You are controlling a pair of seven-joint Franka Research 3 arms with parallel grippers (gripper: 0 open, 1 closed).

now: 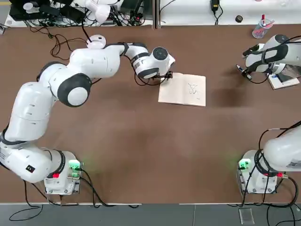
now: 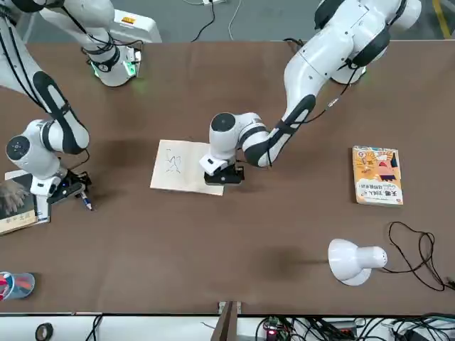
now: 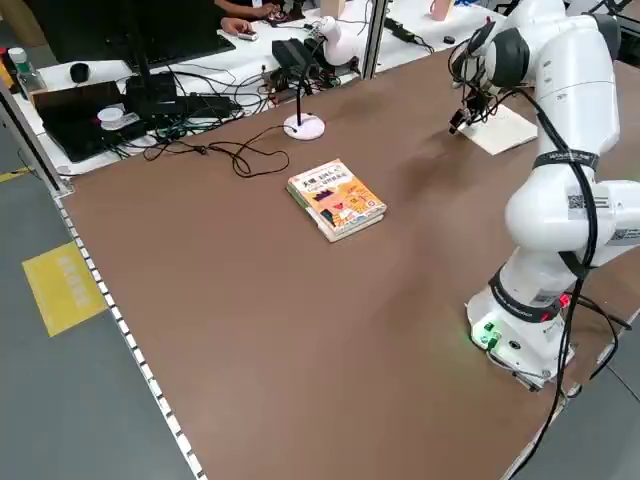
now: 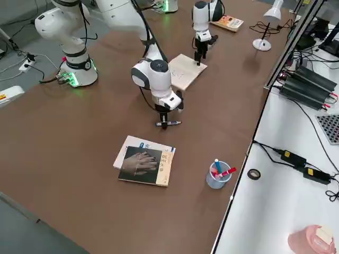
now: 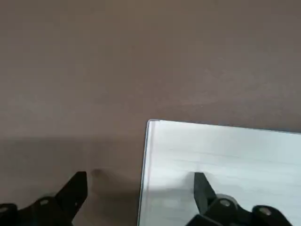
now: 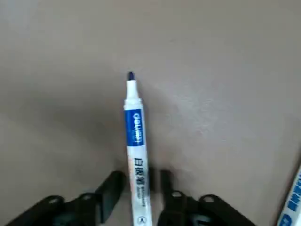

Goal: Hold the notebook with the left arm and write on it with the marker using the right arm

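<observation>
Marker pickup step: right gripper fingers clamp its barrel on the surface. Left gripper fingers spread, straddling notebook edge. Next: lift, carry marker over.

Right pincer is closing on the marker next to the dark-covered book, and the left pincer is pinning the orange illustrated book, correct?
Not quite. The left pincer pins the cream-paged notebook, as the front view shows; the orange illustrated book lies untouched, well away from it. The rest holds: the right pincer straddles the marker next to the dark-covered book.
</observation>
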